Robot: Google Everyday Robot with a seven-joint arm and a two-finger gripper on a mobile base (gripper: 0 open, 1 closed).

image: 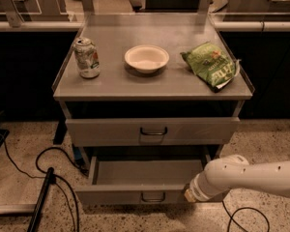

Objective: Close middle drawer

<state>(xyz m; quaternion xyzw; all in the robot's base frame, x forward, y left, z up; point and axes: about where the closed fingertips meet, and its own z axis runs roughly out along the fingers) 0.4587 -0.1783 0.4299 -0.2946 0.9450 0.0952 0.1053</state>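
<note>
The middle drawer of the grey metal cabinet stands pulled out, an empty shallow tray with a low front panel and a small dark centre handle. The top drawer above it is shut. My gripper is at the end of the white arm that reaches in from the right. It sits at the right end of the middle drawer's front panel, touching or nearly touching it. The lowest drawer is out of view.
On the cabinet top stand a drink can, a white bowl and a green chip bag. Black cables and a dark pole lie on the speckled floor at the left. A cable loops under the arm.
</note>
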